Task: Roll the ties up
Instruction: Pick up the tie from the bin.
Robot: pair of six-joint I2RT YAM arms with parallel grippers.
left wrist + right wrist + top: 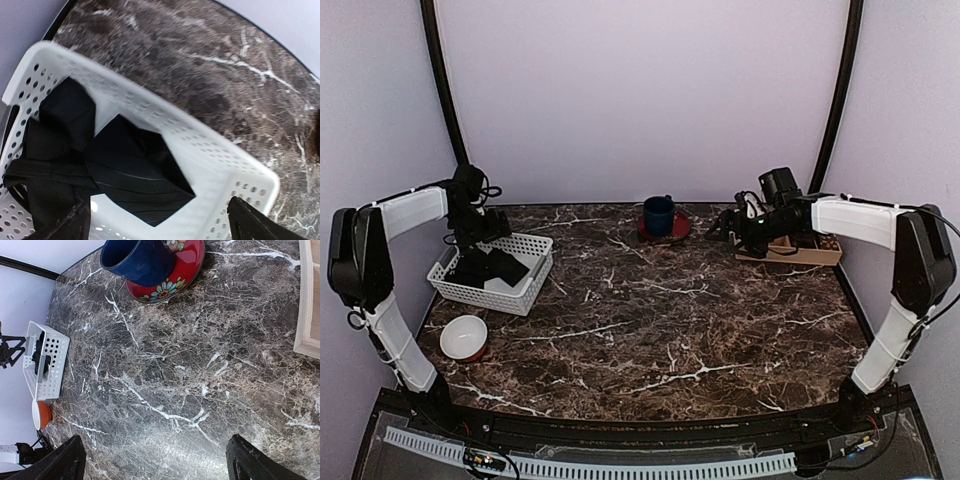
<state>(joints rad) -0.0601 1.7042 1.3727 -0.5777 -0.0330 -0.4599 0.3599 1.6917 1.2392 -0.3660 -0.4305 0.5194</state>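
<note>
**Ties heaped in the basket, both grippers empty**

The white perforated plastic basket (200, 145) sits at the left of the surface, and the black fabric ties (135, 175) lie inside it, folded and overlapping in a loose pile, none coiled. The left gripper (162, 227) hangs just above them with its jaws spread wide, holding nothing. The right gripper (157, 462) is equally wide and empty, far off over bare stone.

The likely trouble is the tangle. Closing on the heap could catch two layers at once, or drag a neighbouring tie out with the chosen one. The basket looks light, so a snagged strip might lift or slide it. Slack fabric could also slip from a shallow pinch.

Pale lilac walls (640, 90) enclose the space. The dark brown marble-patterned surface (650, 320), veined in white, is mostly bare in the middle. A shallow wooden tray (815, 252) rests at far right, a blue mug (658, 214) stands on a red floral saucer (678, 230) at the back, and a small white bowl (464, 337) sits near the basket.
</note>
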